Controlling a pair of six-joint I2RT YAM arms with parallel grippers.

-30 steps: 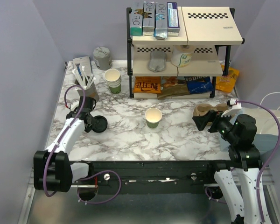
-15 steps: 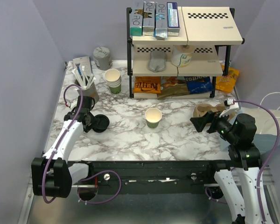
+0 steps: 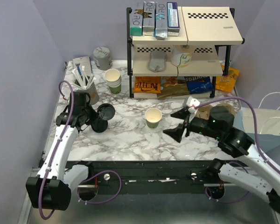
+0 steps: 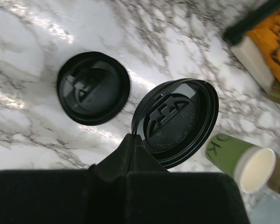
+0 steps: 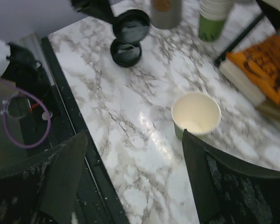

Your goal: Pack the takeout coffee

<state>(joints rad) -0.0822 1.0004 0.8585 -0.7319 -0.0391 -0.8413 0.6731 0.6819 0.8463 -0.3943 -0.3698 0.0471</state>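
Left hand point(image 4: 135, 141) pinches a black lid point(image 4: 179, 121) by its rim, raised off the bench point(image 3: 126, 140). The lidless coffee cup point(image 3: 153, 116) stands upright, well off to that hand's right. The right hand point(image 5: 135, 182), wide open, is nearer, with the cup just ahead of it. Capping likely means carrying the lid rightward.

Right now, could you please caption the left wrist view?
Left end effector pinches a black lid by its rim; second lid lies nearby.

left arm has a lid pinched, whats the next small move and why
Probably swing the left gripper right, carrying the held lid toward the open cup. The cup stands lidless, the lid is pinched by its rim, clear of the spare lid below, and the right gripper is open near the cup.
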